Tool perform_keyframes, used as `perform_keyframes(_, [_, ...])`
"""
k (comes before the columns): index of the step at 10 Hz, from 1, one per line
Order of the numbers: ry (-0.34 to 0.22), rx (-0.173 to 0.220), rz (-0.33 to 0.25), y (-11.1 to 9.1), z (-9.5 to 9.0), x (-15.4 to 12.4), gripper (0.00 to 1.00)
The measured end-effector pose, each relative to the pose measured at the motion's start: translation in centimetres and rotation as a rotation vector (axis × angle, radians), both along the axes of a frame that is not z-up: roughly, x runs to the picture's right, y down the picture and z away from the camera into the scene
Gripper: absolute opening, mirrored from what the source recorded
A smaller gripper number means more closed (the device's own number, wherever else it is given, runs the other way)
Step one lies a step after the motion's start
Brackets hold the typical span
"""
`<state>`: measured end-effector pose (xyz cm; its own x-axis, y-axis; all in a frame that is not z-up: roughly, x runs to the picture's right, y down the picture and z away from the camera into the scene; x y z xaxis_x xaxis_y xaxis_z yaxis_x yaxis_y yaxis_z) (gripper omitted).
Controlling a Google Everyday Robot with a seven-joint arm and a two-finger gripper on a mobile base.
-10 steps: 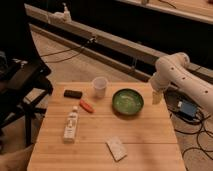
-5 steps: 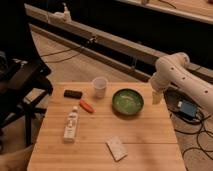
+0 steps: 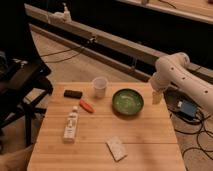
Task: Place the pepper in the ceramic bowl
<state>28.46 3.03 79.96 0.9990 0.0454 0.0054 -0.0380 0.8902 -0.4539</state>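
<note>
Camera view, the only one.

1. Bench (image 3: 145, 135): light wooden slatted top. All the items listed below rest on it.
2. Arm (image 3: 177, 75): white. It enters from the right edge and bends over the bench's far right corner.
3. End effector (image 3: 156, 97): hangs below that bend and points downward, just beside the right rim of the ceramic bowl and apart from it. Its jaws stand spread and nothing is between them. It touches no item.
4. Ceramic bowl (image 3: 127, 101): round, glossy green with a darker rim. It sits upright on the far right part of the bench. No item can be made out inside it.
5. Pepper (image 3: 86, 106): small, orange-red and tapered. It lies flat on the bench left of the ceramic bowl and well apart from it, angled diagonally. It is well away from the end effector.
6. White cup (image 3: 100, 86): upright, behind the pepper and between the black block and the ceramic bowl.
7. Black block (image 3: 73, 93): flat and rectangular, on the far left, near the pepper but not touching it.
8. White bottle (image 3: 71, 125): lies on its side in front of the pepper, on the left half.
9. Pale packet (image 3: 116, 148): flat, near the front edge.
10. Dark chair (image 3: 22, 82): stands on the floor left of the bench.
11. Blue box (image 3: 187, 108): on the floor at right, with cables.
</note>
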Motion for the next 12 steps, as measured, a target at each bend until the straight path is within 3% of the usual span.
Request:
perform_keyframes(4, [0.001, 0.009, -0.027, -0.4, -0.2, 0.1, 0.80])
perform_keyframes(5, [-0.010, 0.031, -0.083, -1.4, -0.6, -0.3, 0.80])
perform_keyframes(7, [-0.097, 0.063, -0.205, -3.1, -1.5, -4.3, 0.80])
perform_keyframes(12, [-0.320, 0.068, -0.465, -1.4, -3.9, -15.1, 0.80])
